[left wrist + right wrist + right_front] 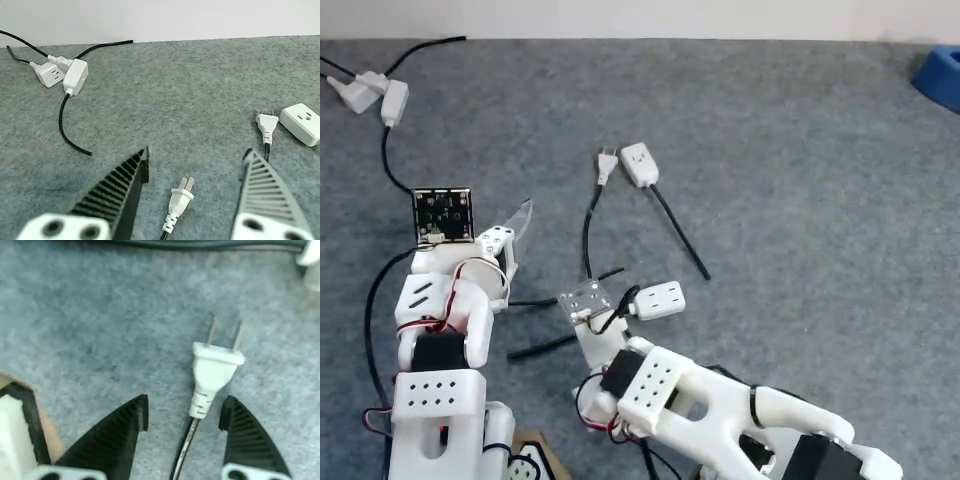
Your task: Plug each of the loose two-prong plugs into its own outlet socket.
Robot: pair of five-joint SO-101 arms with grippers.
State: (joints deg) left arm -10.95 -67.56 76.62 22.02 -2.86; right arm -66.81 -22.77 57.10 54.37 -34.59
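High view: far plug [607, 162] lies just beside far outlet [640, 165]; near outlet [660, 300] sits by the right arm. Left wrist view: left gripper [197, 150] is open and empty, left-side plug [179, 200] between its fingers. Right wrist view: right gripper [186, 398] is open and empty, straddling right-side plug [215, 365]. The plugs look light, hard plastic with metal prongs; pinch the body's flat sides.

We look down on a grey, felt-like mat [800, 180] spread over the table. Its nap is fine and evenly lit, with only soft shadows. Along the far edge we see a pale, plain wall [670, 18]. A blue object [942, 78] sits by that edge, cut off by the frame. At the near edge lies a tan cardboard scrap [548, 455].
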